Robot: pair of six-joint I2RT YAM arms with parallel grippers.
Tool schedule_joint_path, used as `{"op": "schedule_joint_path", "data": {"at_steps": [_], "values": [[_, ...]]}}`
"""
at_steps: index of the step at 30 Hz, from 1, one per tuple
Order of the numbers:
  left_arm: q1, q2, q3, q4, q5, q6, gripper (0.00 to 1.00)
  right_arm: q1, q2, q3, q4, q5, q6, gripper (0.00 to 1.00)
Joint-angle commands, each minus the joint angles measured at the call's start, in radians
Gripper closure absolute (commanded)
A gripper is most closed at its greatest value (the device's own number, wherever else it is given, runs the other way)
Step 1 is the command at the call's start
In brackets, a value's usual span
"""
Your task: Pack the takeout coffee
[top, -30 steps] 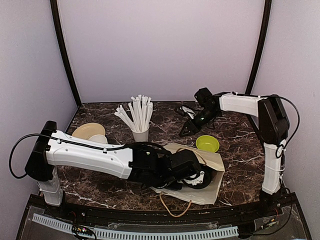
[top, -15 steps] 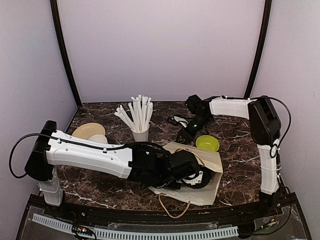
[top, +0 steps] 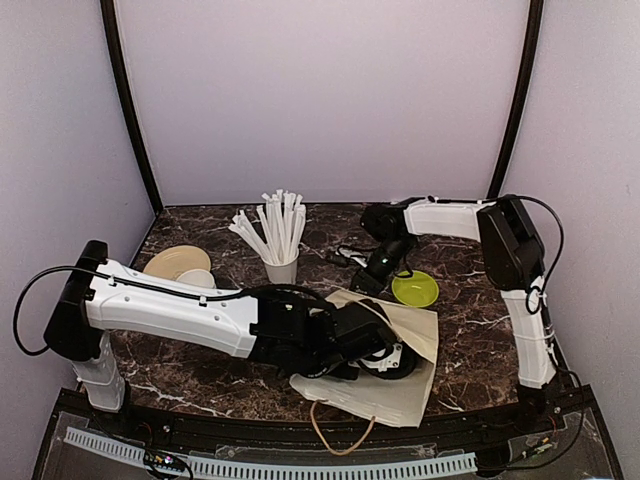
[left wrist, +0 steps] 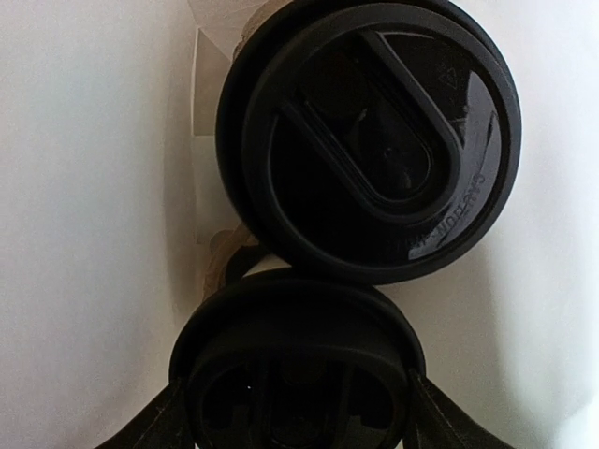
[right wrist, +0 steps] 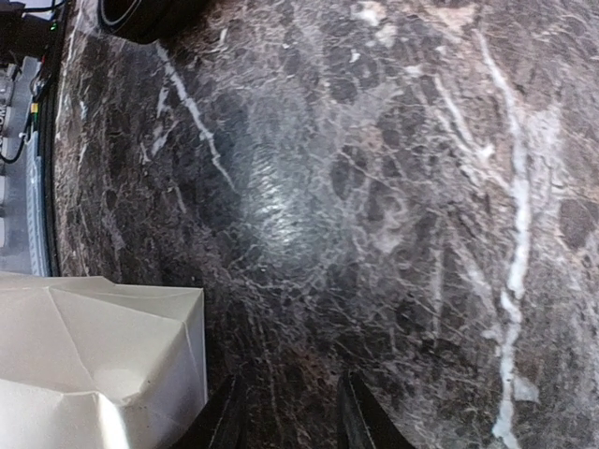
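Note:
The paper bag (top: 400, 395) lies on its side near the front edge, and my left gripper (top: 385, 352) reaches into its mouth. Two takeout coffees show in the left wrist view, only their round black lids visible. One lid (left wrist: 370, 140) lies deeper in the bag against the white paper. The nearer lid (left wrist: 295, 355) sits between my left gripper's (left wrist: 295, 416) fingers, which touch its rim on both sides. My right gripper (top: 372, 272) hovers low over the marble by the bag's far corner (right wrist: 94, 355). Its fingers (right wrist: 225, 416) stand slightly apart with nothing between them.
A lime green bowl (top: 414, 289) sits just right of my right gripper. A white cup of straws (top: 280, 268) stands at mid table. A tan plate (top: 172, 260) and a small white round dish are at the left. The bag's loop handle (top: 335, 435) hangs toward the front edge.
My right arm has swung left and nearer, from the back right down to the bag's far corner, its fingers narrowing a little. The bag has shifted slightly. My left gripper stays in the bag.

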Motion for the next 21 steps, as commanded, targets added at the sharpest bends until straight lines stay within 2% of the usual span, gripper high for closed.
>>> {"op": "schedule_joint_path", "data": {"at_steps": [1,7,13,16,21], "values": [[0.009,-0.054,-0.012,0.015,-0.066,0.019,0.51,0.039,0.04,0.037,-0.146,-0.108,-0.068,0.68],[0.002,-0.069,0.013,-0.034,-0.058,0.012,0.51,0.052,0.095,0.086,-0.237,-0.205,-0.1,0.69],[-0.035,-0.049,0.114,-0.194,-0.041,-0.043,0.51,0.076,0.133,0.125,-0.343,-0.285,-0.153,0.69],[-0.046,-0.04,0.156,-0.278,-0.003,-0.074,0.51,0.096,0.141,0.126,-0.371,-0.289,-0.165,0.69],[-0.049,-0.042,0.183,-0.328,0.093,-0.112,0.53,0.119,0.155,0.136,-0.381,-0.293,-0.138,0.68]]}}
